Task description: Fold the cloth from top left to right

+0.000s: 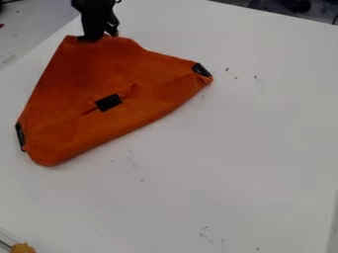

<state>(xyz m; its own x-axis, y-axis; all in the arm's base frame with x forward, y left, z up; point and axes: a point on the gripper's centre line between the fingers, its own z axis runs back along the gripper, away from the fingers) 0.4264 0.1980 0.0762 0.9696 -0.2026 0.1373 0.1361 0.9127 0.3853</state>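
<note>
The black gripper (98, 33) hangs at the upper left, its lower end against the top corner of the orange cloth (86, 74). Roughly triangular in outline, the cloth lies with a long lower edge slanting from the bottom left up to the right. Black patches mark its right corner, its left edge near the bottom and its middle, where a few creases run. Part of the top corner is hidden behind the gripper.
The white table (251, 148) extends right of and below the cloth, with small dark scuffs on it. A yellowish object (22, 248) shows at the bottom left corner. Dark items (294, 6) lie beyond the table's far edge at the upper right.
</note>
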